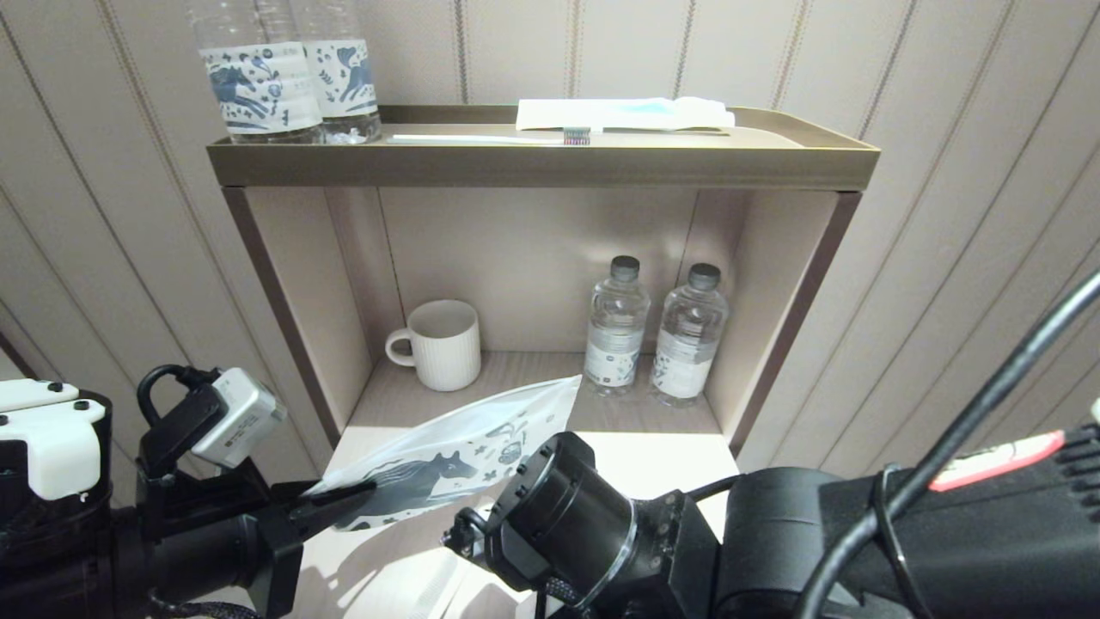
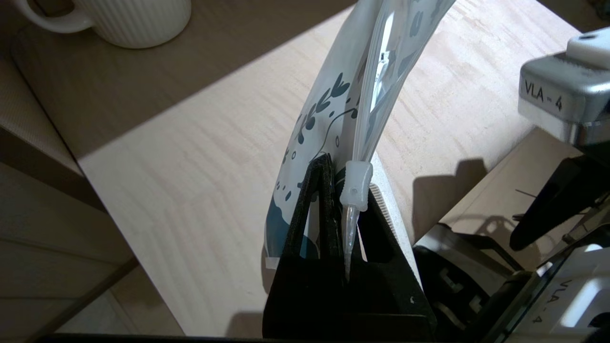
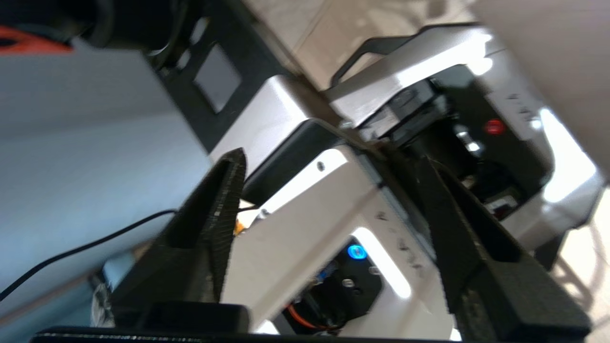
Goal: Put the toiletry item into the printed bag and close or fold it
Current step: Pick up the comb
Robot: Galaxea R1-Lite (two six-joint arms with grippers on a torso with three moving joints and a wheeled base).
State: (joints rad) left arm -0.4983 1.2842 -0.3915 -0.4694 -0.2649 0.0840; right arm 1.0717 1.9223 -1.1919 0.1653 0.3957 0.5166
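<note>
While the left tool [image 2: 333, 200] pinches the bag [image 1: 455, 464] at its zip end, holding it above the worktop's [image 1: 662, 464] front edge, the right tool [image 3: 329, 228] gapes empty; the limp, slippery pouch wants gripping by its stiffer zip, comb unseen.

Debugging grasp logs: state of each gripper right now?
Left gripper: closed on the printed bag, at the zip end, holding it off the surface.
Right gripper: open, empty, pointed down at the robot's body.

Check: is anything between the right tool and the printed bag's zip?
Nothing visible does. The left tool is shut on the printed bag, held off the shelf; the right tool is open, facing silver robot housing.
</note>
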